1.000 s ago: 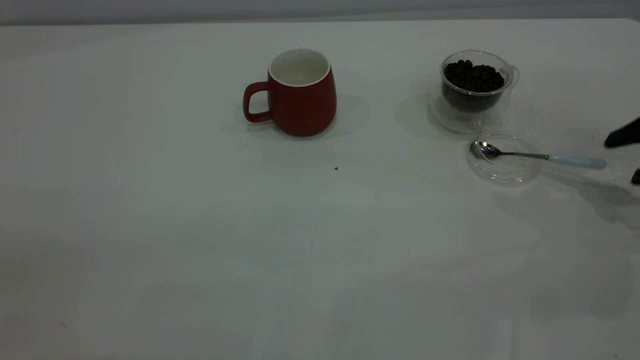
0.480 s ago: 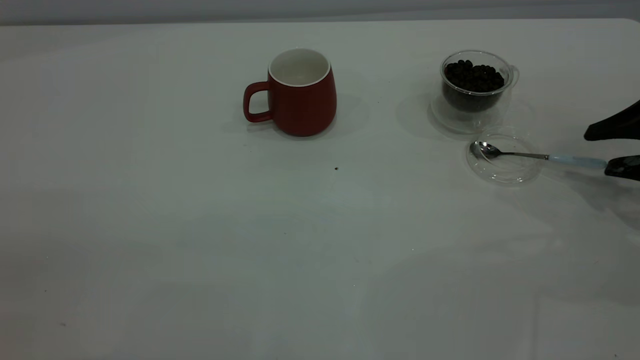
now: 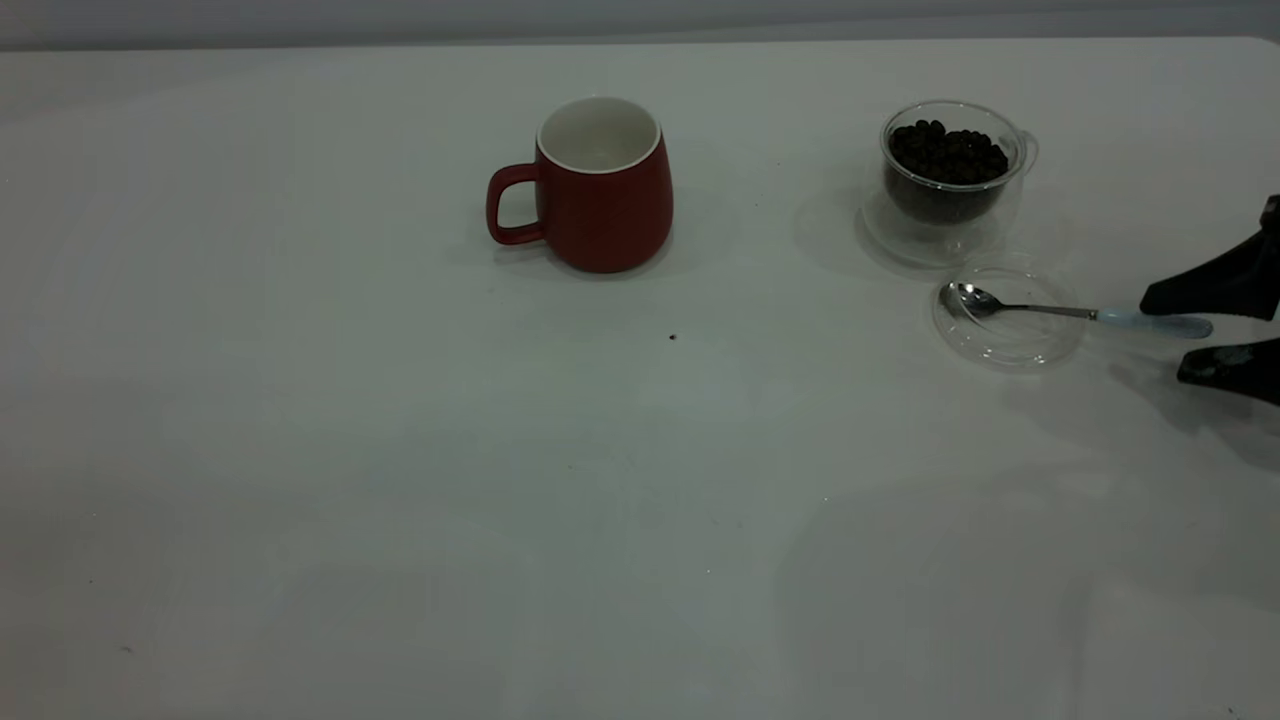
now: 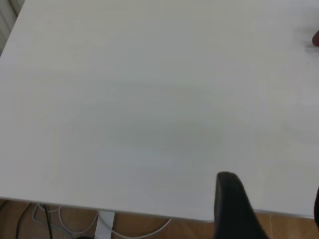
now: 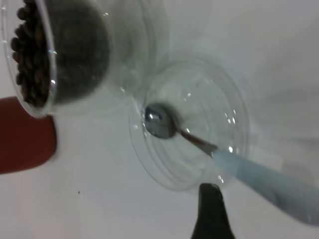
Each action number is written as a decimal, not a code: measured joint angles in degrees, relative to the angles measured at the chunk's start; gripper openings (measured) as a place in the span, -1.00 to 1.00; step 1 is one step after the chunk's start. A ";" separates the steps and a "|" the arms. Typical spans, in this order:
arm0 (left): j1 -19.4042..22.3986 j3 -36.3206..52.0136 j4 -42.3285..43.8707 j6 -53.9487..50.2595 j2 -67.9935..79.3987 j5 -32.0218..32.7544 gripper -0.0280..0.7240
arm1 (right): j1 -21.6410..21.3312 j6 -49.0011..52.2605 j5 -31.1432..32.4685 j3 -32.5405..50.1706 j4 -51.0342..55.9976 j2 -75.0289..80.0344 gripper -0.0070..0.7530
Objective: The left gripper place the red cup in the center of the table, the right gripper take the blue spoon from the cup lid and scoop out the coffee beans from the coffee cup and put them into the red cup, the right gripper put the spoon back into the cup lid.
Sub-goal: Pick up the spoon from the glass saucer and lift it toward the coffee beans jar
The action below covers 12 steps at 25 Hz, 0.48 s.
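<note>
Exterior view: the red cup stands upright on the table, handle pointing away from the coffee cup, white inside showing. The coffee cup sits well apart from it toward the right arm's side, full of coffee beans. Just in front of the coffee cup, nearly touching its base, lies the cup lid. The blue spoon rests across the lid: metal bowl inside the lid's rim on the side nearer the red cup, pale blue handle sticking out past the rim away from it. The right end effector comes in from the table's right edge w/ its two dark fingers spread apart, one on each side of the handle's far end, not closed on it. A tiny dark speck lies on the table in front of the red cup.

Left wrist view: mostly bare table and its near edge, w/ floor and cables below. One dark finger of the left end effector shows off the table edge; a second is barely in frame, so open or closed: cannot tell. A red sliver at the frame edge is prob. the red cup.

Right wrist view: the spoon's bowl lies in the cup lid, handle running out over the rim. One dark fingertip sits just beside the lid's rim and the handle. The coffee cup w/ beans is next to the lid, the red cup beyond.
</note>
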 joint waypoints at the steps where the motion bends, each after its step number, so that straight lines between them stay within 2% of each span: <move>1: 0.00 0.00 0.00 0.00 0.00 0.00 0.26 | 0.00 -0.13 0.14 -0.36 0.00 0.00 0.54; 12: 0.00 0.00 0.00 -0.12 0.00 0.00 0.26 | 0.93 -0.24 0.58 -1.11 0.00 0.04 0.54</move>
